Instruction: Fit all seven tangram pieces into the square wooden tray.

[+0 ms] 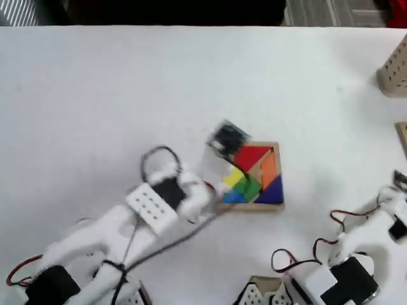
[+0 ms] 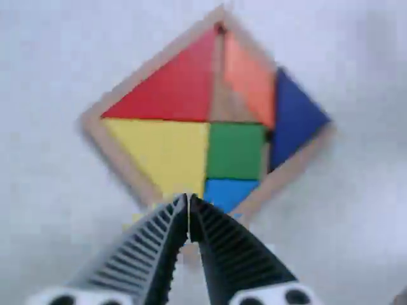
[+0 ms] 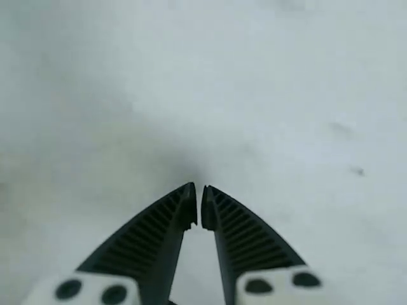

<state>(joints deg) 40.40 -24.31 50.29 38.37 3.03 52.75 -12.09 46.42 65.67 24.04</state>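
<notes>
The wooden tray (image 1: 254, 206) is sitting on the white tabletop (image 1: 127, 82). In it are the red triangle (image 2: 175, 86), yellow piece (image 2: 165, 152), green square (image 2: 235, 149), orange piece (image 2: 251, 76) and dark blue triangle (image 2: 292, 117). Left tool (image 2: 189, 198) is pinched fully closed with nothing in it, right at one tray corner by the light blue piece (image 2: 226, 190). Right tool (image 3: 197, 190) is closed up too and empty, well apart from the tray.

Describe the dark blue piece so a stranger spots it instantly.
On the white table sits a square wooden tray of coloured pieces. The dark blue triangle fills one corner, beside orange and green. It is the darkest piece, far deeper than the small light blue one.
</notes>
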